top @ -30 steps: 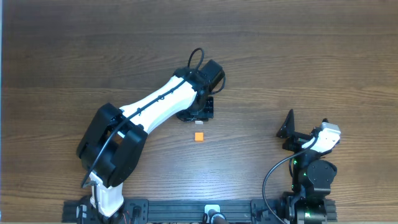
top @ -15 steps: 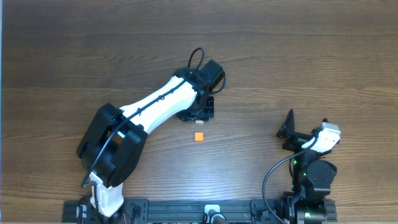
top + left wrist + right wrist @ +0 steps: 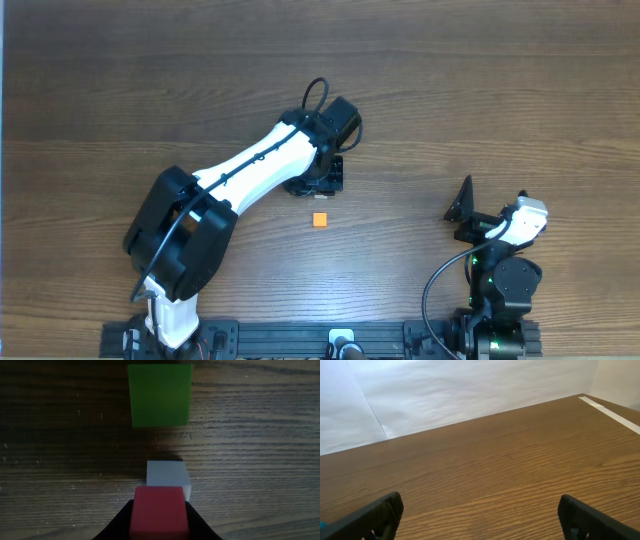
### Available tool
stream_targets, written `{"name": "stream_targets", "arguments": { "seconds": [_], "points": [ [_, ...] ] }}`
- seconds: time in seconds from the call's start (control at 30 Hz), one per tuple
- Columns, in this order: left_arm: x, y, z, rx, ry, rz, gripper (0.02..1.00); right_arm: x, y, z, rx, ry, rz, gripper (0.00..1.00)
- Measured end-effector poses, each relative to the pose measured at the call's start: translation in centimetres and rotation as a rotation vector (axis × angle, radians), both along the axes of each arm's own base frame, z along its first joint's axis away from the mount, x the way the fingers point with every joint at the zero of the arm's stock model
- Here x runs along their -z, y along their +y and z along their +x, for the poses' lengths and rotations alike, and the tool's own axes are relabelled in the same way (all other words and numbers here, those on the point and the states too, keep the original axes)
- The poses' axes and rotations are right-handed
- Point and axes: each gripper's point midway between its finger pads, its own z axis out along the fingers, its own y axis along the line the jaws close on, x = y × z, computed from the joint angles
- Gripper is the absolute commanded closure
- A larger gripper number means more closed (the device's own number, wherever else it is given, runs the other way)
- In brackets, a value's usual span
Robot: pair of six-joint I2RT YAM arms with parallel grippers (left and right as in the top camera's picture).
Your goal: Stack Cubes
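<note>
The left arm's jaws grip a red cube [image 3: 159,512], just short of a grey cube [image 3: 167,477] on the surface [image 3: 260,460]; a green cube [image 3: 160,395] lies beyond. Placement appears in hand: red likely needs centring over grey, then a square descent. The right arm's jaws stand wide open, empty, well apart.

My left arm [image 3: 255,160] was a white tube between bulky black joint housings, a black cable [image 3: 316,92] looped at the end farthest from the base rail [image 3: 270,329]. My right arm [image 3: 497,280] was black, white-capped, green-lit; my right gripper [image 3: 482,522] had pointed black fingers [image 3: 377,512].
</note>
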Motion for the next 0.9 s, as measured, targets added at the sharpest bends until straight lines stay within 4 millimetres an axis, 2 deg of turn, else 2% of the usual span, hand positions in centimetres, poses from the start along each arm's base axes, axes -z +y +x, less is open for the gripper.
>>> {"name": "stream_targets", "arguments": {
  "seconds": [0.9],
  "points": [
    [-0.46,-0.16,0.20,0.000,-0.003,-0.002,0.847,0.00,-0.01,0.00,0.000,0.000,0.000,0.009]
  ]
}}
